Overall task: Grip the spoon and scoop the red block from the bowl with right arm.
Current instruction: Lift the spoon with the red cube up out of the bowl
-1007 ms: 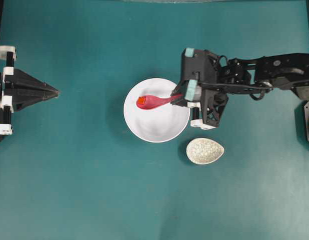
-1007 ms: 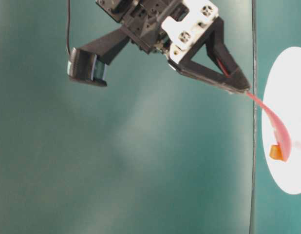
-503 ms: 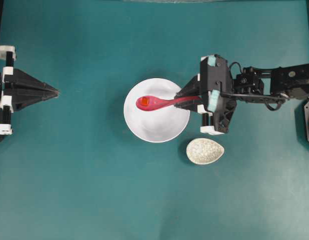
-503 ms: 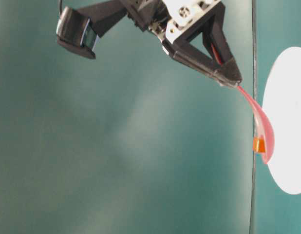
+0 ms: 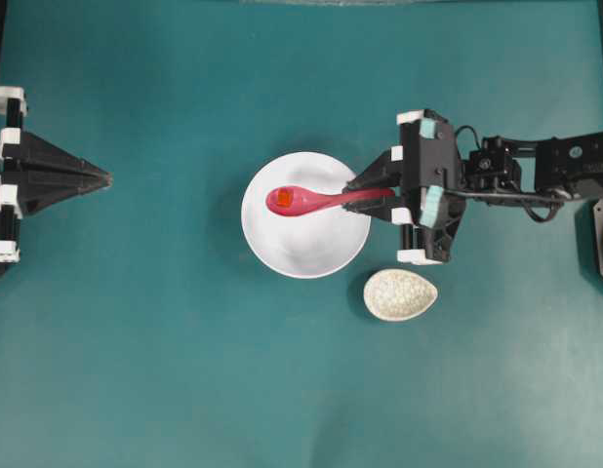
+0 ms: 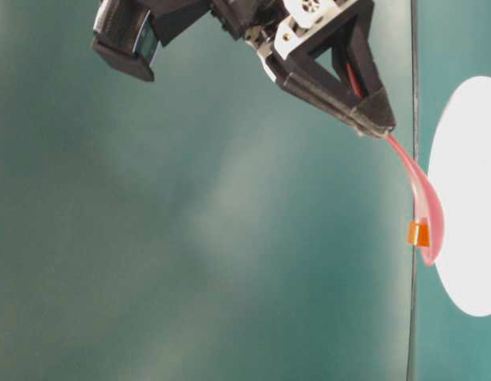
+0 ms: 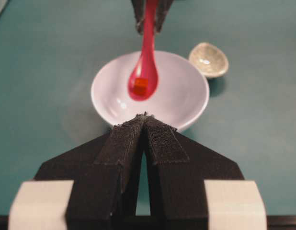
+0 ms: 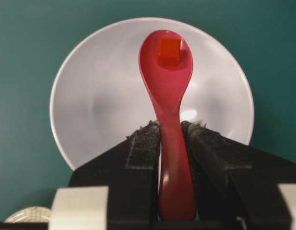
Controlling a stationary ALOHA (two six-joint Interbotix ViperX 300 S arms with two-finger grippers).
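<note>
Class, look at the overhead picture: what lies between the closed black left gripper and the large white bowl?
Nothing: in the overhead view only bare teal table separates the left gripper from the white bowl.

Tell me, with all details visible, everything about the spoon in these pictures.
The spoon is a glossy pink-red soup spoon, plastic or ceramic by its look, with a deep oval scoop and a curved handle. The right gripper clamps the handle between both fingers. The scoop faces up over the white bowl, and in the table-level view it appears raised clear of the bowl. The red block, a tiny cube, sits inside the scoop near its tip. Nothing else touches the spoon.
</note>
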